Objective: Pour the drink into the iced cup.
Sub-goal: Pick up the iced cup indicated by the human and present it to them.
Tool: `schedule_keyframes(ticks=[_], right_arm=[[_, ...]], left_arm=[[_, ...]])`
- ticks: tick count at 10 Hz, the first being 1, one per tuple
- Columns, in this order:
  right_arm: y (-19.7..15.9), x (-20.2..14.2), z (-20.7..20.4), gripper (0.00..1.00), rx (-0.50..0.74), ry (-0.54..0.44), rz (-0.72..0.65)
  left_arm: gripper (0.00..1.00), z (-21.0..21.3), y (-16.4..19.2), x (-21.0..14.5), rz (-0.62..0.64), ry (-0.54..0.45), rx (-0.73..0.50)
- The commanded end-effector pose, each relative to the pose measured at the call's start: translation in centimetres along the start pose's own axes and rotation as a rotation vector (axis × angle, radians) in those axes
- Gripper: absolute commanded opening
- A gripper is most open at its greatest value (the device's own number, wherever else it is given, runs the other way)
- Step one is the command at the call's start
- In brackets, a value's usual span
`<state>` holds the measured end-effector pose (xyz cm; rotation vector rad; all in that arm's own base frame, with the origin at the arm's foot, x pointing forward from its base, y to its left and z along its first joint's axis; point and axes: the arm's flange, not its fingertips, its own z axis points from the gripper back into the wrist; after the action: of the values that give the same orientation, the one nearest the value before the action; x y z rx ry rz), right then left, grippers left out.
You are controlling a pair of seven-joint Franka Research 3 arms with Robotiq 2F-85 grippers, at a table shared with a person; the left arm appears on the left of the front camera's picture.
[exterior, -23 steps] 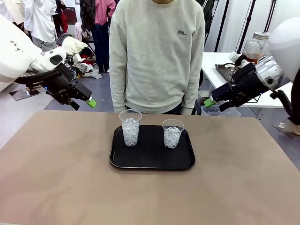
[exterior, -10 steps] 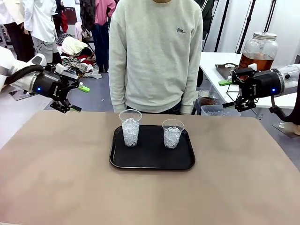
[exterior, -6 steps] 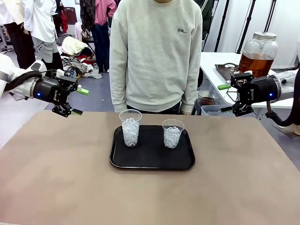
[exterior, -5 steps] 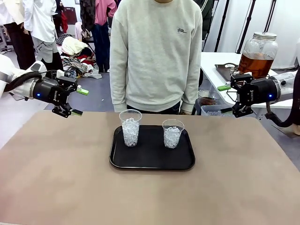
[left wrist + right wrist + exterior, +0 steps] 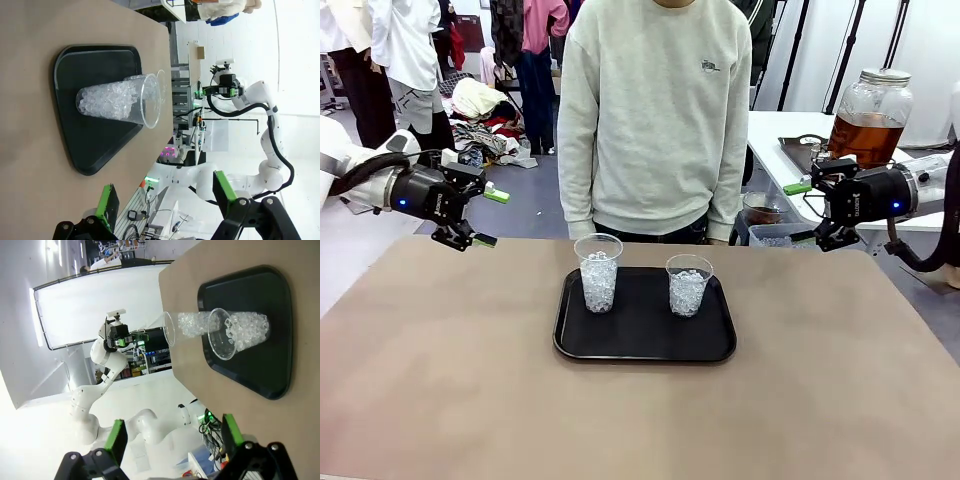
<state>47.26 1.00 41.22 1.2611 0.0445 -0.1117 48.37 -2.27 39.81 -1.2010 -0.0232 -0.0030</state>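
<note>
- Two iced cups stand on the tray [image 5: 642, 325], both by its far edge: the left cup [image 5: 599, 272] toward the far left corner, the right cup [image 5: 688, 285] right of the middle. I cannot tell which one is meant.
- The tray lies mid-table [image 5: 460, 380], nearer the far edge, where a person [image 5: 655, 110] stands.
- The drink [image 5: 863, 137] is off my table, in a jar [image 5: 871, 108] on a side table [image 5: 775, 140] beyond the far right corner.
- My left gripper [image 5: 490, 217] hovers over the far left corner and my right gripper [image 5: 800, 212] over the far right corner. Both have their jaws spread wide and hold nothing.
- I judge the jar heavy: it is thick glass, partly filled, and the liquid will slosh as it tips.
- Its round, smooth belly looks slippery and probably too broad for my jaws. The narrower neck under the lid [image 5: 886, 76] seems the better hold, if I must take it at all.
- The lid is on, so pouring from the top needs it off first.
- The cups look like thin plastic, soft-walled and easily crushed. The ice [image 5: 599, 285] gives them some weight, yet a knock could tip them.
- To steady a cup I would pinch gently at mid-wall, below the rim.
</note>
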Motion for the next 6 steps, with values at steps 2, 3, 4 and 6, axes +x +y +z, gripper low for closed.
schedule_keyframes(ticks=[2,3,4,6], right_arm=[[0.05,0.01,0.04,1.00,0.002,-0.001,-0.001],[0.05,0.01,0.04,1.00,0.002,-0.001,-0.001],[0.05,0.01,0.04,1.00,0.002,-0.001,-0.001],[0.05,0.01,0.04,1.00,0.002,-0.001,-0.001]], left_arm=[[1.00,0.10,0.07,0.01,0.002,-0.002,-0.002],[1.00,0.10,0.07,0.01,0.002,-0.002,-0.002],[1.00,0.10,0.07,0.01,0.002,-0.002,-0.002],[1.00,0.10,0.07,0.01,0.002,-0.002,-0.002]])
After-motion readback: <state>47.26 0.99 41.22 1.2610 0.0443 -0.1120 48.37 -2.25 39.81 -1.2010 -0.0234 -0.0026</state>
